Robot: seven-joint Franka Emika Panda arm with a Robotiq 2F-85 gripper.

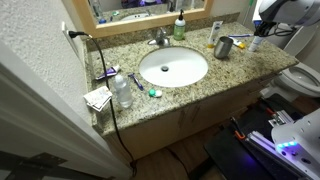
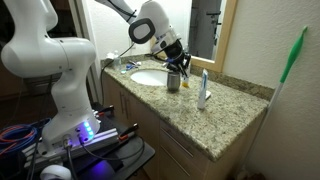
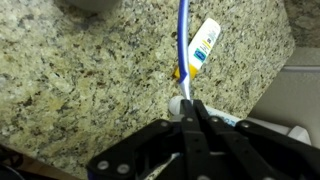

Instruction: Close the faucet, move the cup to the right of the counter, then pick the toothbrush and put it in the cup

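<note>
My gripper (image 3: 190,105) is shut on the thin blue toothbrush (image 3: 182,40), which sticks out past the fingertips over the speckled granite counter (image 3: 90,70). The dark grey cup (image 3: 95,4) shows at the top edge of the wrist view. In both exterior views the cup (image 1: 224,46) (image 2: 173,82) stands upright on the counter next to the white sink basin (image 1: 172,67), and the gripper (image 2: 180,62) hovers just above and beside it. The chrome faucet (image 1: 158,38) stands behind the basin; I cannot see any running water.
A white and yellow toothpaste tube (image 3: 203,45) lies under the toothbrush near the counter's edge. A white upright item (image 2: 203,90) stands near the cup. A green soap bottle (image 1: 179,28) is by the faucet. A clear water bottle (image 1: 122,92) and small items sit at the far end.
</note>
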